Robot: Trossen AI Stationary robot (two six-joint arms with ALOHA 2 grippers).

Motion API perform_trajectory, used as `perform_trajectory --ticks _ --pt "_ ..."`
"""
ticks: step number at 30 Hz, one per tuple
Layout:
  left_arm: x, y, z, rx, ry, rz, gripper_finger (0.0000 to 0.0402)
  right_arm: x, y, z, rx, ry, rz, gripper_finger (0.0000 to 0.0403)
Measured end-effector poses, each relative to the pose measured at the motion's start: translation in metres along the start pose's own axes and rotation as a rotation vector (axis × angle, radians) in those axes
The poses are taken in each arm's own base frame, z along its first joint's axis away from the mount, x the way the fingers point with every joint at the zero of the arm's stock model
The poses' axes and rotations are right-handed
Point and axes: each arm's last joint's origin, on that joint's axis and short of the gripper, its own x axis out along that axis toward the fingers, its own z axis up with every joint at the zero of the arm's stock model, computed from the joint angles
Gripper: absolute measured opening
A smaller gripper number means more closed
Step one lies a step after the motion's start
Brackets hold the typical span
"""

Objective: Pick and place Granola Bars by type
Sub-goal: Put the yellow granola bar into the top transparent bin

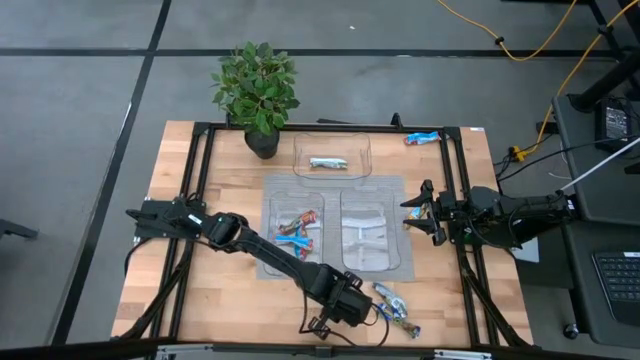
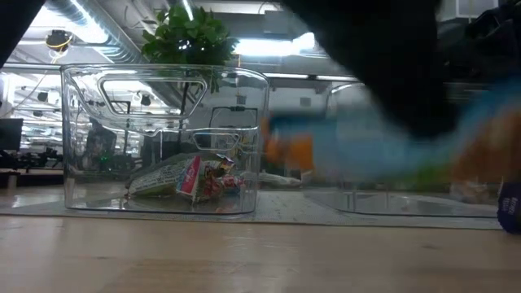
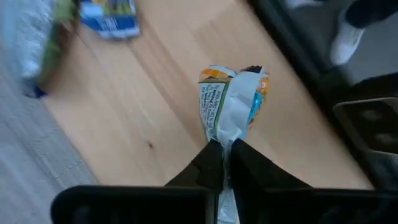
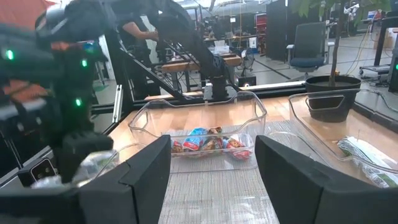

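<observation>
My left gripper [image 1: 338, 306] hangs over the table's near edge, shut on a silvery bar [image 3: 231, 102] with orange, green and blue print. Two more wrapped bars [image 1: 397, 310] lie on the wood just right of it; one blue one [image 3: 109, 16] shows in the left wrist view. The left near tray [image 1: 295, 235] holds blue-and-red bars [image 4: 208, 142]. A pale silvery-green bar [image 1: 327, 163] lies flat in the far tray [image 1: 332, 150]. Another blue bar [image 1: 422, 138] lies by the far right corner. My right gripper [image 4: 211, 177] is open, waiting right of the trays. My left gripper pinches the silvery bar by one crimped end [image 3: 225, 138] between its two fingers [image 3: 208, 165]. The rest of the bar sticks out beyond the fingertips. The wood shows beneath it and the low view shows it off the tabletop, so it looks lifted clear.
A potted plant [image 1: 257, 85] stands at the far edge, left of the far tray. The right near tray [image 1: 372, 235] sits on a grey mat [image 1: 408, 262] with the left near one. Black frame rails [image 1: 458, 180] run along both table sides. Bare wood lies left of the mat.
</observation>
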Motion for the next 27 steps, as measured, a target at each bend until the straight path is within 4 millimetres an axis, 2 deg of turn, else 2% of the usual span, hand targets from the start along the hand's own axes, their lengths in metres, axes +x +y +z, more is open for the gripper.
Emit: perform_trajectory --ticks 5,11,22,27 --pt "-0.034 -0.002 0.008 -0.002 -0.071 0.012 0.0012 0.000 0.000 0.000 0.001 0.000 0.000 0.0236" --pt "-0.087 -0.004 0.019 -0.043 -0.227 0.035 0.0009 0.000 0.000 0.000 0.000 0.000 0.000 0.0236" --pt "-0.189 -0.007 0.031 -0.068 -0.573 0.209 0.0008 0.000 0.000 0.000 0.000 0.000 0.000 0.0236" --pt "-0.221 -0.007 0.031 -0.074 -0.680 0.295 0.0008 0.000 0.000 0.000 0.000 0.000 0.000 0.0236"
